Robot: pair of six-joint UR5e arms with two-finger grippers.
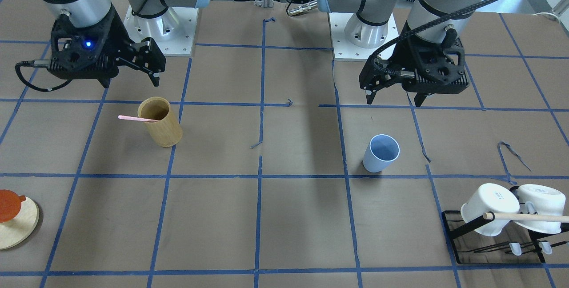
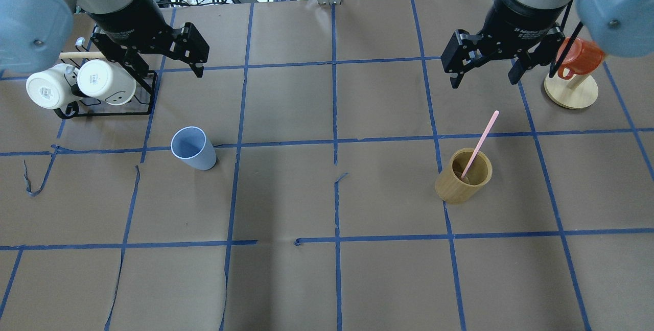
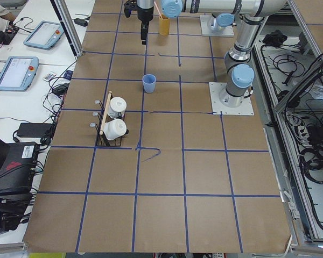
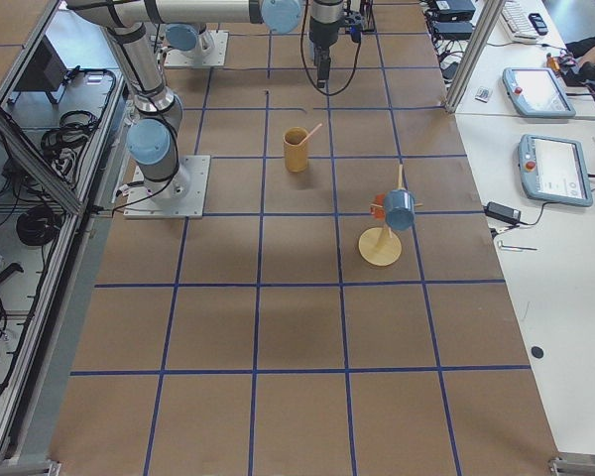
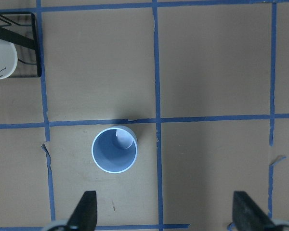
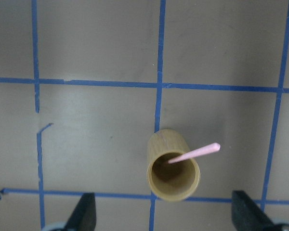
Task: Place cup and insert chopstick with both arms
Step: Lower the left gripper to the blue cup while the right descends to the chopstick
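The light-blue cup (image 1: 381,154) stands upright and empty on the table on my left side; it also shows in the overhead view (image 2: 193,148) and the left wrist view (image 5: 114,149). My left gripper (image 1: 394,100) hangs open above and behind it, holding nothing, the cup below its left finger (image 5: 84,211). The pale-pink chopstick (image 2: 480,139) leans inside a tan wooden cylinder (image 2: 462,178) on my right side and sticks out over its rim (image 6: 195,153). My right gripper (image 2: 483,80) hangs open and empty above the cylinder (image 6: 173,168).
A black rack with two white mugs (image 2: 76,86) and a wooden rod stands at the far left, close to my left gripper. A round wooden stand (image 2: 572,91) with an orange mug is at the far right, beside my right gripper. Blue tape lines grid the brown table.
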